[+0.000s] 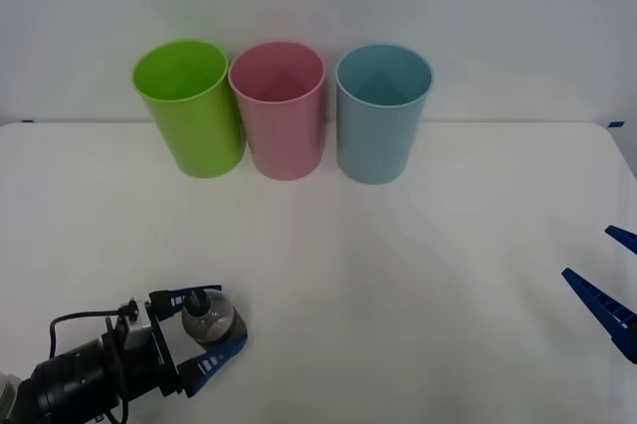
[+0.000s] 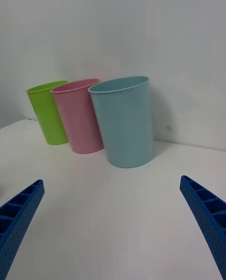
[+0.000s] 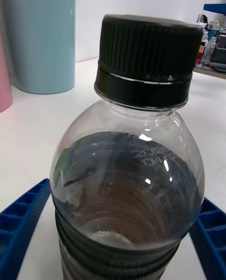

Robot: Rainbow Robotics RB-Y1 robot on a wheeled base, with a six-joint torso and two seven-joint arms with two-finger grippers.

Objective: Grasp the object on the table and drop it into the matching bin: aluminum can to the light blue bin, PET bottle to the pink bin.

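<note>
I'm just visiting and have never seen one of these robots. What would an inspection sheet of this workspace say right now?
Surface: white table, small blue marks at its far corners.
Job's things: PET bottle, clear with black cap and dark label, upright near the front on the robot's left. Pink bin stands in the far row, light blue bin to its right.
Clutter: lime green bin at the left end of the row.
Grippers: left gripper has a blue finger on each side of the bottle, apparently not yet closed on it. Right gripper open, at the right edge.
Cables: a black cable loops along the left arm.
Surroundings: plain white wall behind the bins; shelves with small items far off in the left wrist view.
</note>
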